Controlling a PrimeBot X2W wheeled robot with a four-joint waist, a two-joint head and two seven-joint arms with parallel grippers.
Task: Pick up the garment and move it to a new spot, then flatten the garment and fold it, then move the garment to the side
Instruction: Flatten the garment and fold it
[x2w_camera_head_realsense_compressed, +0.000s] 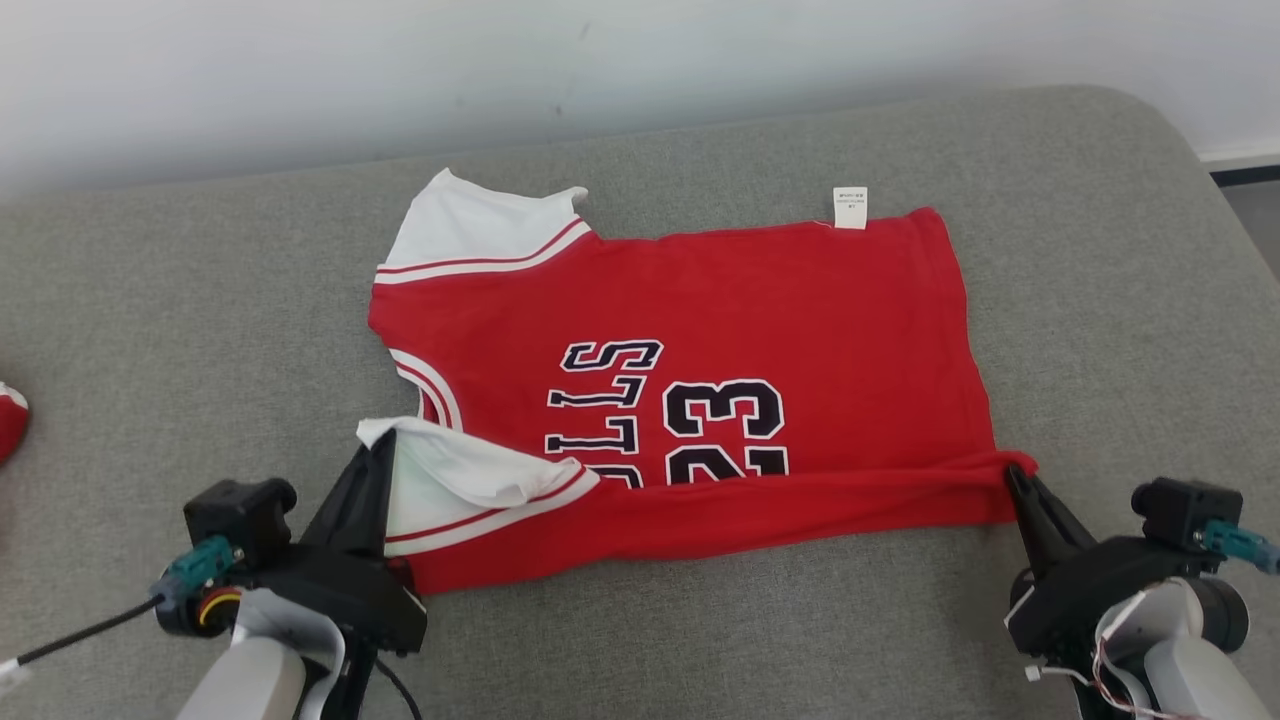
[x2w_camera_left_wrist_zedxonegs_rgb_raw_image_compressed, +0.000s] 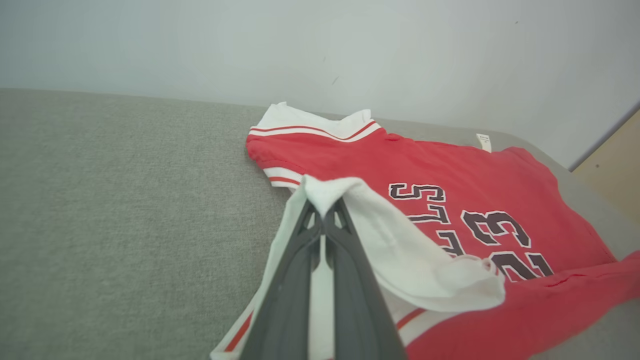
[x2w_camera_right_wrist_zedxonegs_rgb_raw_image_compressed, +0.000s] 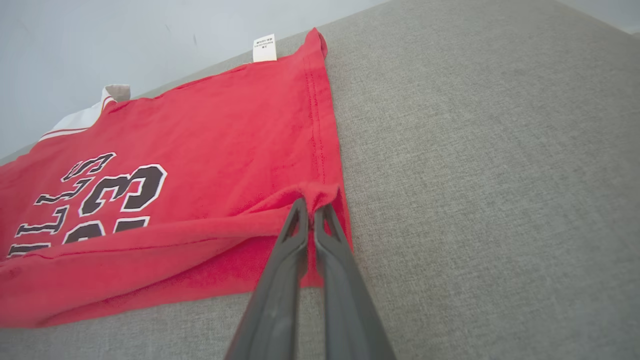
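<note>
Lower left of head view: left gripper (x2w_camera_head_realsense_compressed: 386, 440), fingers angled up and inward over the front-left part of the cushion (x2w_camera_head_realsense_compressed: 120, 330). Jaws pressed together, pinching the white sleeve (x2w_camera_head_realsense_compressed: 450, 470) of the shirt (x2w_camera_head_realsense_compressed: 760, 300) at the tips. In the left wrist view both fingers (x2w_camera_left_wrist_zedxonegs_rgb_raw_image_compressed: 300, 280) meet at the tip, with cloth draped over them. Pale left forearm (x2w_camera_head_realsense_compressed: 250, 680) rises from the bottom edge; a black cable (x2w_camera_head_realsense_compressed: 80, 632) trails off the wrist.

Lower right: right gripper (x2w_camera_head_realsense_compressed: 1012, 478), fingers slanting up and inward near the cushion's front-right. Jaws closed on the red hem corner (x2w_camera_head_realsense_compressed: 1005, 462). In the right wrist view the tips touch, with fabric bunched between. Pale right forearm (x2w_camera_head_realsense_compressed: 1185, 670) sits at the bottom corner.
</note>
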